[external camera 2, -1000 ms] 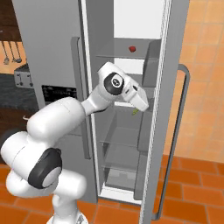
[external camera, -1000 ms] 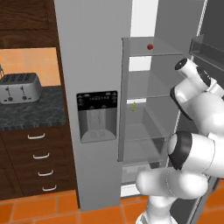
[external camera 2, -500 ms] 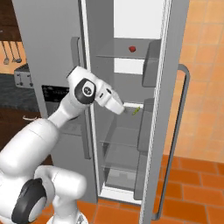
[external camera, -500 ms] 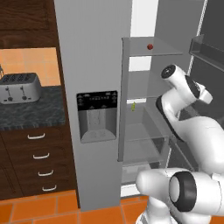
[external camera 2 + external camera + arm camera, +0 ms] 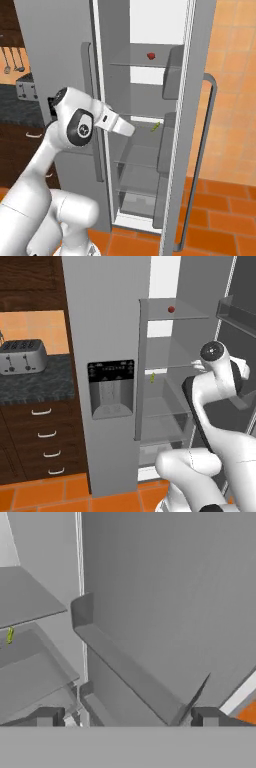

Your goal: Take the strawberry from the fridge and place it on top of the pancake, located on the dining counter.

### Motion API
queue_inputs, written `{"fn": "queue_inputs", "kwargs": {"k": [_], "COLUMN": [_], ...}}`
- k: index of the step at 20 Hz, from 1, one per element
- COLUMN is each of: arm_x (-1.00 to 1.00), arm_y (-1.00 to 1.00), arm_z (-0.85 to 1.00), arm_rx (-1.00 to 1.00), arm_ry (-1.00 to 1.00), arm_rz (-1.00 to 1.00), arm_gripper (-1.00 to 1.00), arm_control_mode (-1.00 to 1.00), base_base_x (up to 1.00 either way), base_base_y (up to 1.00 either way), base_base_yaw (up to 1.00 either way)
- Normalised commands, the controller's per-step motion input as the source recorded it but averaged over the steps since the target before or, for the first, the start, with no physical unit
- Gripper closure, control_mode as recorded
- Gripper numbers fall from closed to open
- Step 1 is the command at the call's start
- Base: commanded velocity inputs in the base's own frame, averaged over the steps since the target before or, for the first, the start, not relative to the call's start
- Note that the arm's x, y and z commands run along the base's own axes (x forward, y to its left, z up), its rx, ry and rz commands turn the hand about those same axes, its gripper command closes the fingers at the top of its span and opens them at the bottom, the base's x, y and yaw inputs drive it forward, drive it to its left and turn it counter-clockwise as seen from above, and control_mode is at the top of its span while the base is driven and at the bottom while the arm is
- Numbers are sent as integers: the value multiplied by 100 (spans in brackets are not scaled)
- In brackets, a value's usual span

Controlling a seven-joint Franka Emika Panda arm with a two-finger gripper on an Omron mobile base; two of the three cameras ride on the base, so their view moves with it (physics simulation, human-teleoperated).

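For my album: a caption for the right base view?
Fridge door open, strawberry on the top shelf, white arm below.

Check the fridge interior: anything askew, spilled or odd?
Nothing stands out. The fridge stands with its right door open and shelves level. The strawberry sits alone on the top shelf, a small yellow-green item on a lower shelf. No spill or damage shows. The gripper is open, holding nothing.

Upper middle of the left base view: the fridge's (image 5: 107, 316) top glass shelf (image 5: 185, 312) carries the strawberry (image 5: 171, 309) — a lower shelf (image 5: 165, 373) holds a small yellow-green item (image 5: 153, 377).
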Motion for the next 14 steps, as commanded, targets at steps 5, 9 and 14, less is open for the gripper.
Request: {"fn": "queue_inputs", "kwargs": {"k": [5,9,14], "arm_x": [-40,-16,3], "arm_y": [67,58,51], "arm_z": [14,0,-1], "arm_rx": [5,18,19], "arm_ry": [12,7,3], "arm_rz": [31,30,26], "arm_gripper": [-100,-100,-100], "arm_control_mode": [-100,-100,-100], "base_base_x": [0,0,0], "base_base_y": [0,0,0], "base_base_yaw": [0,0,0]}}
